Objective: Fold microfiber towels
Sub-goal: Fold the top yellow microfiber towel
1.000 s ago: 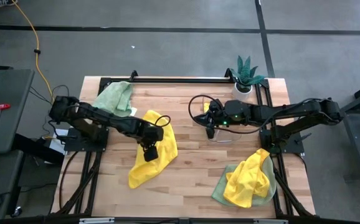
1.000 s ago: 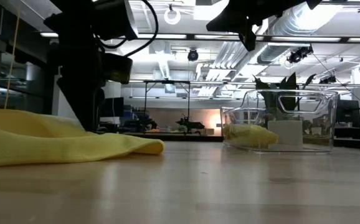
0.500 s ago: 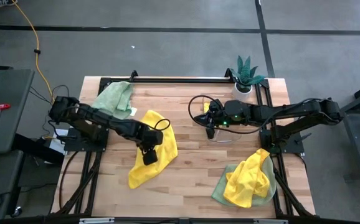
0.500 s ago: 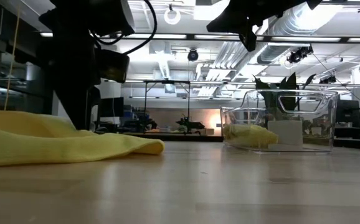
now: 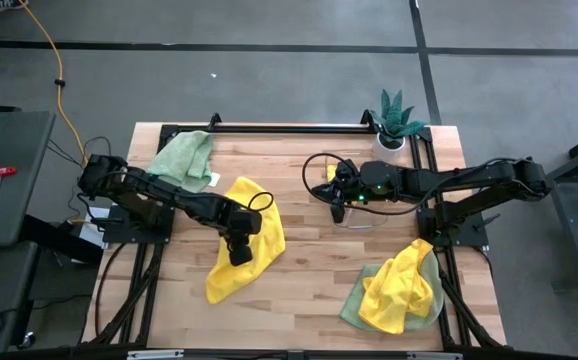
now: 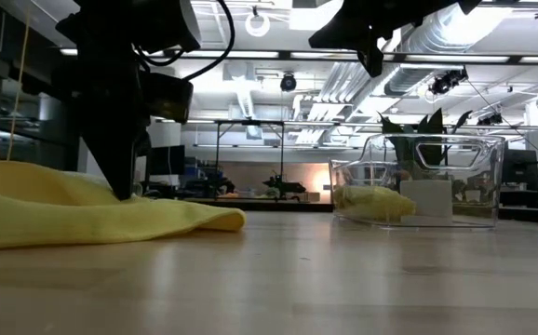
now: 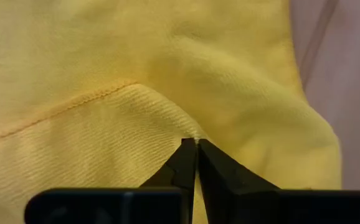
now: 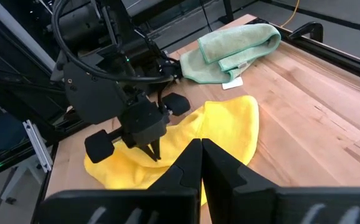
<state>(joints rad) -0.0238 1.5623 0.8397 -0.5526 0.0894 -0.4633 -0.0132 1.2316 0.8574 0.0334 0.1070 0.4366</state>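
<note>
A yellow microfiber towel (image 5: pixel 247 238) lies crumpled on the table left of centre. My left gripper (image 5: pixel 241 252) points steeply down onto it and is shut on it; the right wrist view shows it too (image 8: pixel 155 154). My right gripper (image 5: pixel 335 203) hangs shut and empty above the table's middle, next to a clear container (image 6: pixel 418 181) that holds a yellow cloth. A folded sage green towel (image 5: pixel 184 155) lies at the far left. A heap of yellow and green towels (image 5: pixel 399 292) sits at the near right. My left gripper pinches the yellow towel between its two fingertips (image 7: pixel 186 158), right at a hemmed edge (image 7: pixel 177 126) that bends to a point there. The fingers come from above, slanting steeply down. The towel lies slack on the table; how many layers are caught, I cannot tell.
A small potted plant (image 5: pixel 396 120) stands at the far right corner. Black frame rails (image 5: pixel 289 128) run along the far edge. Bare wood (image 5: pixel 309 280) lies between the yellow towel and the heap at the near right.
My left gripper has shut its fingers on the yellow towel while staying over the same spot. The towel has stayed flat on the table.
</note>
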